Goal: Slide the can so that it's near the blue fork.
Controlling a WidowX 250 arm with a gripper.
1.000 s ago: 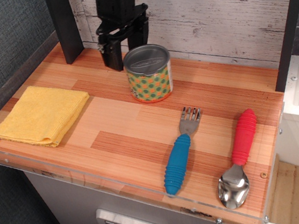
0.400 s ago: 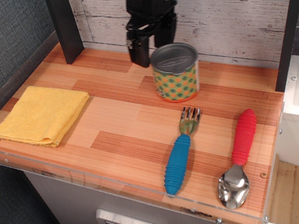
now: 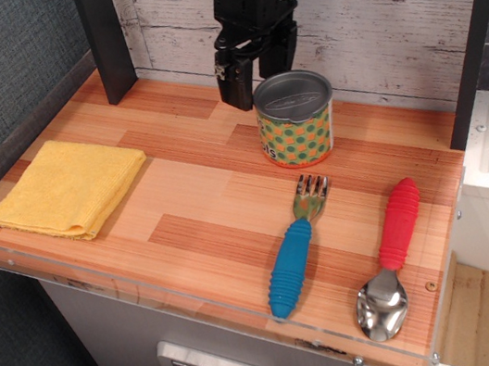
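The can (image 3: 298,132), a short tin with a grey ridged top and green dots on orange-yellow, stands upright at the back of the wooden counter. The blue fork (image 3: 295,251) lies just in front of it, tines pointing at the can, with a small gap between them. My black gripper (image 3: 260,71) hangs right behind the can's back-left edge. Its fingers (image 3: 235,83) are spread apart, one left of the can and the other partly hidden behind the can's rim. It holds nothing.
A red-handled spoon (image 3: 393,252) lies right of the fork near the counter's front right corner. A folded yellow cloth (image 3: 69,186) lies at the left. A dark post (image 3: 104,37) and the plank wall (image 3: 384,9) stand at the back.
The gripper and the can have moved right together along the back of the counter. The can now stands right behind the fork's tines.
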